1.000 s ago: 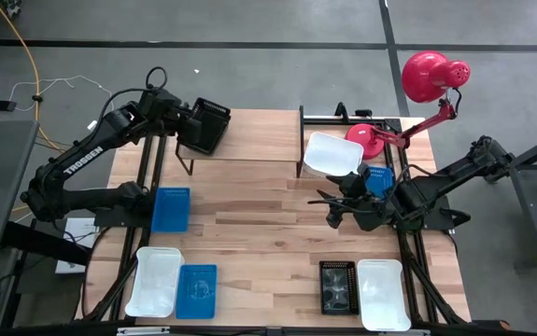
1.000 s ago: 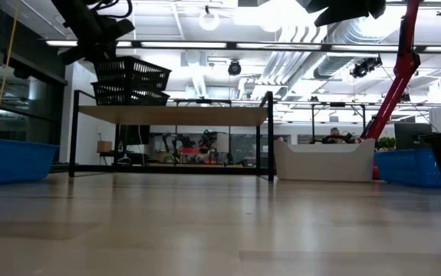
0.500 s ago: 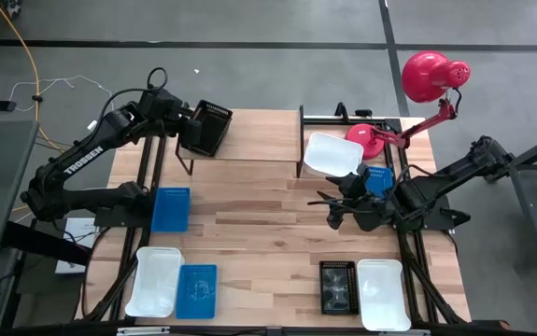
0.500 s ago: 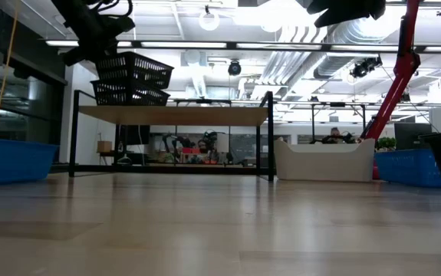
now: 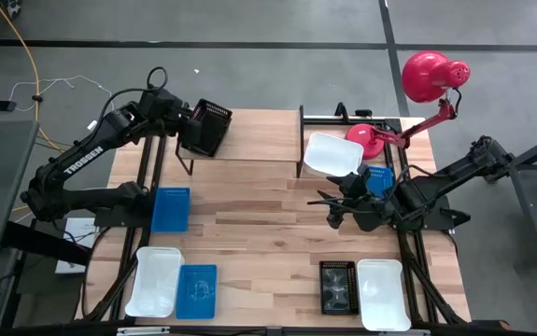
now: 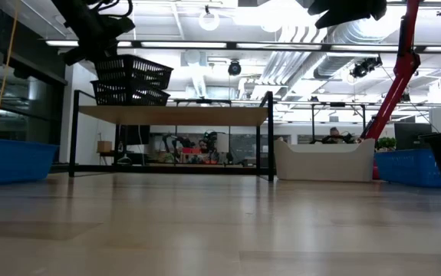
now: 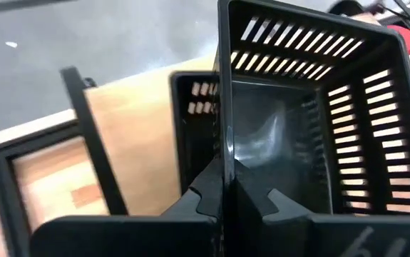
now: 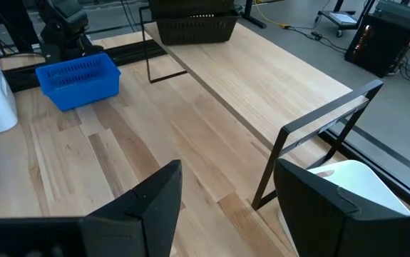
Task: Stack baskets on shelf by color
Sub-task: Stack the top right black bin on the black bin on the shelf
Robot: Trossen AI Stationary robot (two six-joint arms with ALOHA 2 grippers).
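**Black basket hangs tilted over its twin on the shelf corner**

Black basket (image 7: 311, 121) is in my left gripper (image 7: 226, 203), the fingers closed together on its near wall. I hold it tilted above a second black basket (image 6: 130, 94), which sits on the left end of the shelf (image 5: 249, 135).

The risk, as I judge it, is the tilt. If I let go now, the held basket could catch on the lower one's rim and sit crooked instead of nesting. It might also push the lower basket toward the shelf edge, which is close.

Farther off, my right gripper (image 8: 226, 207) waits with its fingers half open and empty, over the bench beside a white basket (image 5: 332, 154).

Compared with a second ago, the held basket has barely moved. Everything else on the bench (image 5: 268, 224) is unchanged.
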